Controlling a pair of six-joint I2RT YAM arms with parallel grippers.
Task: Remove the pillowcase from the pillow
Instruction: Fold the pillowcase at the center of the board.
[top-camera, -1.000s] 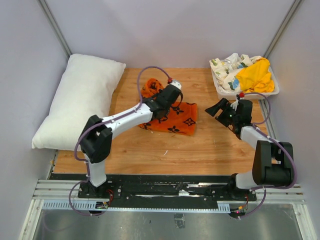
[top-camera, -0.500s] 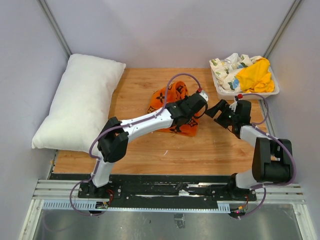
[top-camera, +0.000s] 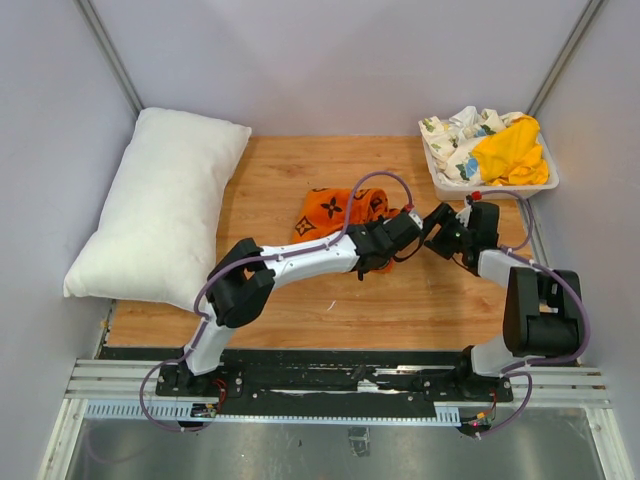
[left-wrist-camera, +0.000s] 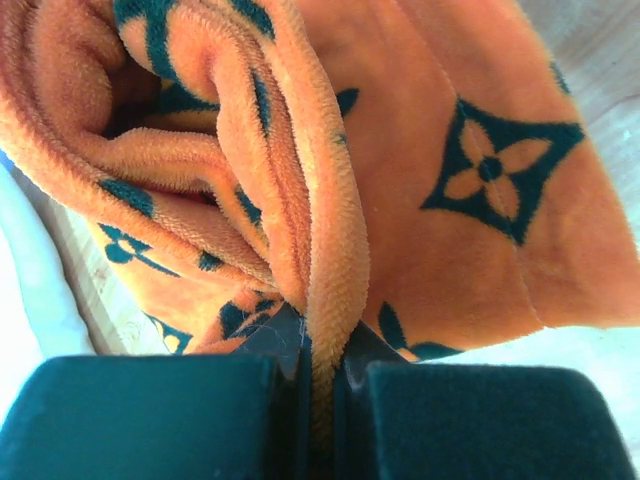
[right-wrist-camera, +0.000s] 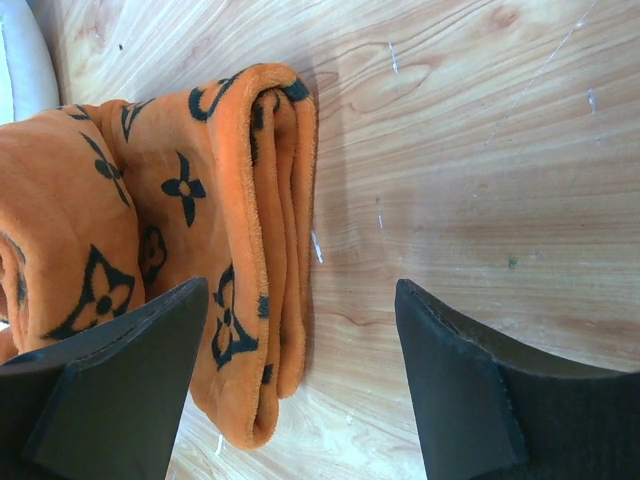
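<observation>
— What colours does the plush fabric pillowcase (top-camera: 335, 208) carry?
— Bright orange all over, printed with black four-petal flowers, circles and monogram letters. Close up, the flower centres show orange through the black.
— And the big plump rectangular pillow (top-camera: 160, 200)?
— Plain white, no print.
— The desk (top-camera: 400, 300)?
— Honey-brown wood grain with a few pale scratches.
— The shallow plastic tray (top-camera: 546, 183)?
— White. In it are a crumpled plain yellow cloth (top-camera: 510, 150) and a white cloth (top-camera: 455, 135) with a greenish and yellow floral print.
— The arms?
— White links, black joints, purple cables. The left hand (left-wrist-camera: 320, 350) and the right hand (right-wrist-camera: 300, 300) are both matte black.
</observation>
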